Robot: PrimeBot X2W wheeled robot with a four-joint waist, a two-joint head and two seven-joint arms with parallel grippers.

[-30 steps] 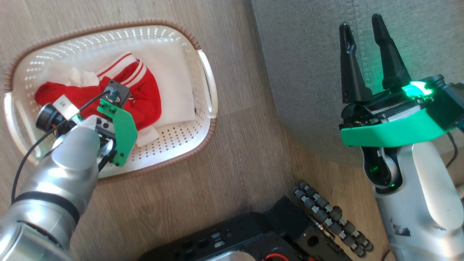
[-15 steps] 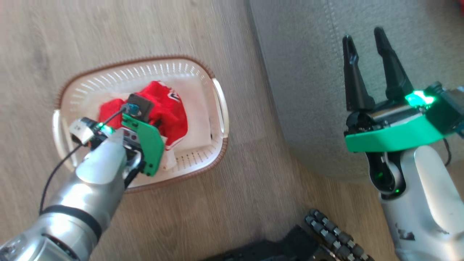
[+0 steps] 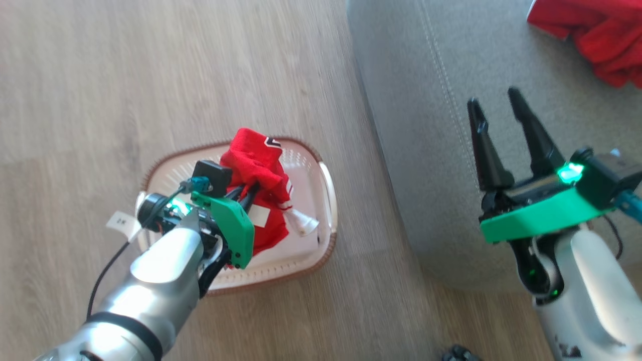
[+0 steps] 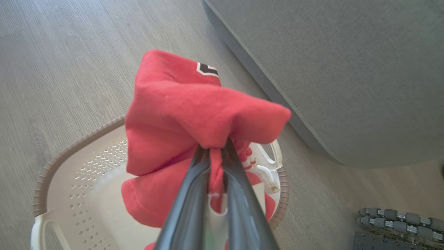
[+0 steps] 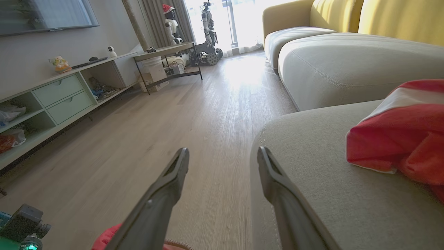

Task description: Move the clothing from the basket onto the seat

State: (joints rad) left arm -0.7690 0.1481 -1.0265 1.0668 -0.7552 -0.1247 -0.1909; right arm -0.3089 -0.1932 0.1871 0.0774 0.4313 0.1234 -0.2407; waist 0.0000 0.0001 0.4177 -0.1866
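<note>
My left gripper (image 3: pixel 247 191) (image 4: pixel 215 150) is shut on a bunch of red clothing (image 3: pixel 258 163) (image 4: pixel 194 114), which hangs lifted over the cream basket (image 3: pixel 326 188) (image 4: pixel 83 173). The fabric's lower folds and white trim still reach down into the basket. To the right lies the grey seat (image 3: pixel 426 125) (image 4: pixel 347 69) (image 5: pixel 329 180). A second red garment (image 3: pixel 597 35) (image 5: pixel 399 135) rests on it at the far right. My right gripper (image 3: pixel 494 98) (image 5: pixel 222 152) hovers over the seat's near edge, open, with nothing between its fingers.
The basket stands on the wooden floor (image 3: pixel 150 75) just left of the seat. My base's rollers (image 4: pixel 399 217) are at the lower right of the left wrist view. In the right wrist view there is a low shelf unit (image 5: pixel 52 93) on the left, with a yellow sofa (image 5: pixel 329 21) beyond.
My left gripper has risen, pulling the red clothing up out of the basket. The head camera has shifted, so the basket sits lower in view. My right gripper stays open.
</note>
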